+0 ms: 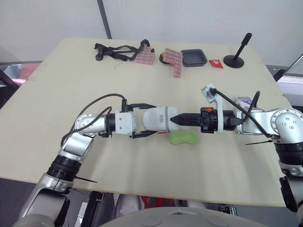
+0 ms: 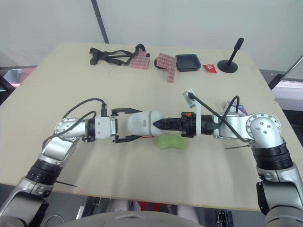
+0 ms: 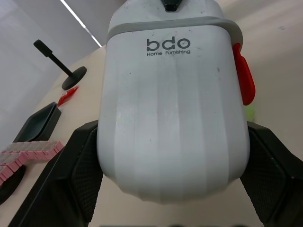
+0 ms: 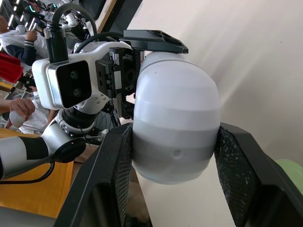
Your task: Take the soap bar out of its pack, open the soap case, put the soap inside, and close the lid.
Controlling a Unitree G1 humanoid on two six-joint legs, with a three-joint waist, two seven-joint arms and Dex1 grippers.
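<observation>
The white soap case, marked "bdo", is held lengthwise above the table between both arms, lid closed. My left gripper is shut on its left end, one finger on each side. My right gripper is shut on the grey-banded right end, its black fingers pressed to both sides of the case. The green soap bar lies bare on the table just below the case. A white and purple pack lies behind my right forearm.
At the table's far edge are a black strap tool, pink packets, a black tray, a red sachet and a black stand. A person's hand shows beyond the table.
</observation>
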